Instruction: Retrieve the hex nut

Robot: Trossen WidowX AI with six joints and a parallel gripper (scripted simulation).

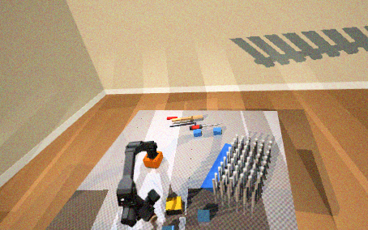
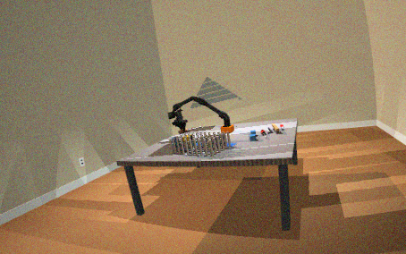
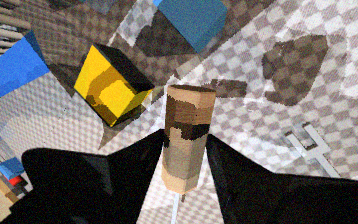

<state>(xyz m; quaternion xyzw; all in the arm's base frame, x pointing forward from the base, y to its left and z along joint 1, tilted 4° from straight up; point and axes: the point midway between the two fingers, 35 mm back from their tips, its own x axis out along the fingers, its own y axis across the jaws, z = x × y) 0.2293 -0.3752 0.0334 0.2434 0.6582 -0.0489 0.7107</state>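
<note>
Nut too small to make out from above, even among the metal posts (image 1: pixel 243 174) (image 2: pixel 201 144), well apart from the pincer (image 1: pixel 152 218) (image 2: pixel 182 130) (image 3: pixel 186 137); blue strip (image 1: pixel 216 168) (image 3: pixel 20 65) between. From the side, nut likewise indistinct, posts nearer the camera than the pincer. Up close, pincer closed around a wooden handle (image 3: pixel 184 160), yellow block (image 3: pixel 107 95) (image 1: pixel 174 203) near, beyond the left-hand finger in view.

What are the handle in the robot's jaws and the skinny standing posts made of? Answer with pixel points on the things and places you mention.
The tan faceted handle (image 3: pixel 186 155) looks like smooth wood, maybe painted plastic, because it's warm brown. The thin grey standing spacers (image 1: pixel 229 190) (image 2: pixel 202 145) seem to be shiny metal: they have bright, pale highlights.
</note>
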